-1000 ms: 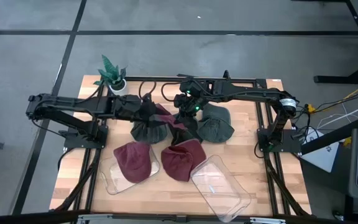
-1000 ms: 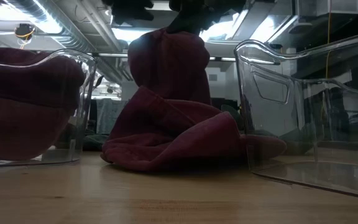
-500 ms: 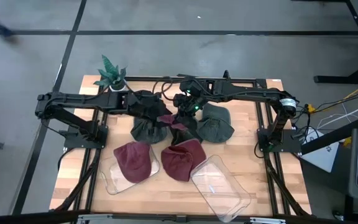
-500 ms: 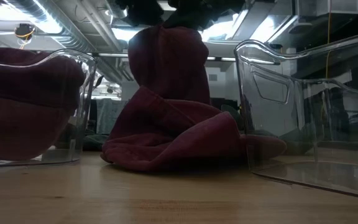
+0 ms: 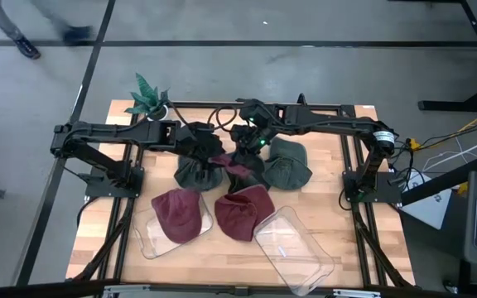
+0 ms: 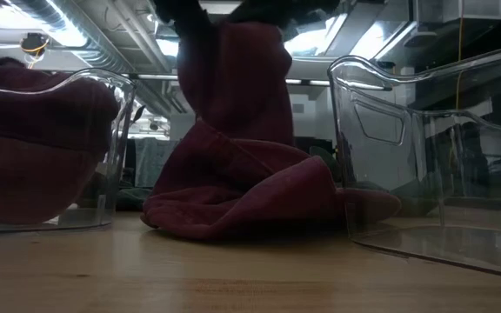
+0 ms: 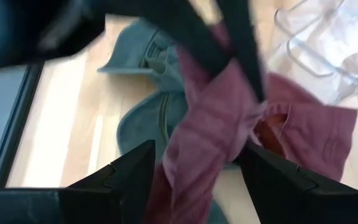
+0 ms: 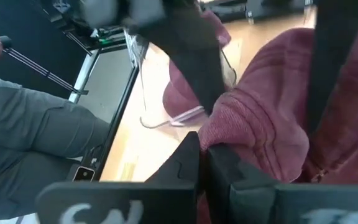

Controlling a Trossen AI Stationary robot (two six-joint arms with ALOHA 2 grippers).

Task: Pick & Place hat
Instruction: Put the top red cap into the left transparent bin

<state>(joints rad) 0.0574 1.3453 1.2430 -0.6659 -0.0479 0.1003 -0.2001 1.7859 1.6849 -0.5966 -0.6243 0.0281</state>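
**Maroon hat held up between both arms at mid-counter**

The right jaws [image 8: 201,163] were pressed shut on a fold of the lifted hat [image 5: 232,162], the maroon cloth bunched right against their tips in the right wrist view. The left jaws [image 7: 191,174] stood apart, with the same cloth hanging down between the two fingers [image 7: 132,177]; whether they pinched it could not be told. In the high view both met over the middle of the counter [image 5: 350,240], the left jaws [image 5: 209,149] just beside the right jaws [image 5: 248,147], the hat hanging under them.

In the low view the hat [image 6: 233,78] hung as a tall column from the top edge, its lower end touching a second maroon hat [image 6: 242,196] that lay flat on the wood.

Under the left arm lay a dark green hat [image 5: 197,172], and under the right arm another green hat [image 5: 288,165]. Nearer the front edge a third maroon hat [image 5: 179,213] sat in a clear bin [image 5: 151,242]; a second clear bin [image 5: 296,248] lay tilted to its right, near the flat hat [image 5: 243,211]. A small potted plant [image 5: 149,98] stood at the far left corner.
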